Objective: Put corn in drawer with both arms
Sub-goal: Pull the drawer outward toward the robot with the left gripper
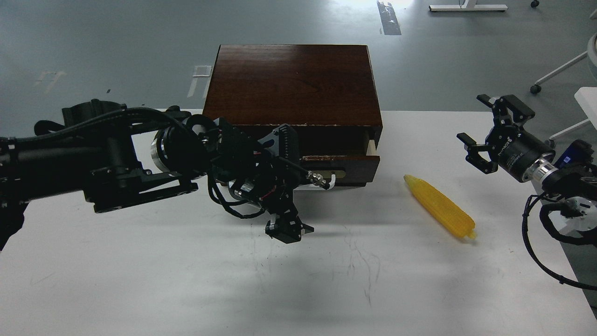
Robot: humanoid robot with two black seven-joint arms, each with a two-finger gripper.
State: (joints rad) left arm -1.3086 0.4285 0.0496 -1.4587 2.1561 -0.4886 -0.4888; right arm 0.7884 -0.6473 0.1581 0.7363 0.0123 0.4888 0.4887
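The dark brown drawer [343, 163] of the cabinet is pulled partly out, and a pale inner side shows at its right end. My left gripper [298, 186] is at the drawer's front, open by the white bar handle [326, 185], which it mostly hides. The yellow corn [440, 206] lies on the white table to the right of the cabinet, pointing toward the drawer. My right gripper [475, 122] is open and empty, held above the table to the upper right of the corn.
The brown cabinet [291, 84] stands at the table's back edge [419, 112]. The left arm [107, 163] spans the table's left side. A chair base [559, 70] and cables [541, 233] are at the far right, past the table's right edge.
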